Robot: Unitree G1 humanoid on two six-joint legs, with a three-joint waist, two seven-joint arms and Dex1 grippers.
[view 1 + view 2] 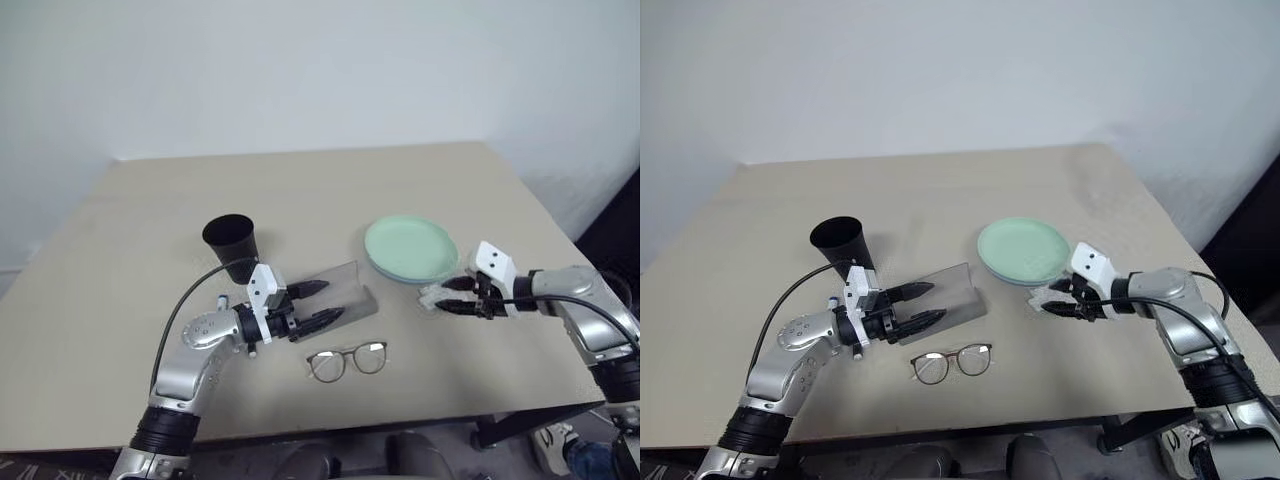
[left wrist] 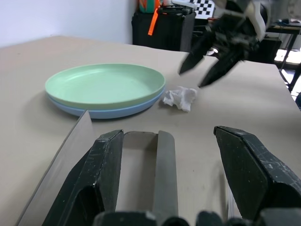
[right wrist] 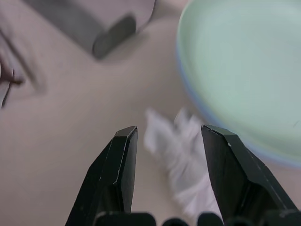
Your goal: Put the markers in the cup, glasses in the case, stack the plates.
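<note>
Plates (image 1: pixel 411 247) sit stacked, mint on blue, on surface (image 1: pixel 300 190) in head view, w/ cup (image 1: pixel 231 245) and glasses (image 1: pixel 347 361) near left gripper (image 1: pixel 325 304), fingers apart at case (image 1: pixel 345 295). Left wrist view: tissue (image 2: pixel 180 98) just beside plates. Right wrist view: right gripper (image 3: pixel 167 141) over tissue, fingers apart.

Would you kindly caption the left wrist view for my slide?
Open left gripper at the case; mint plate stacked on blue, tissue beside.

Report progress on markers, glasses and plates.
Done: the green plate sits stacked on the blue plate. In hand: nothing; the left gripper is open at the open case, and the right gripper is open over the tissue. Left: the glasses lie outside the case. Markers in the cup: cannot tell.
</note>
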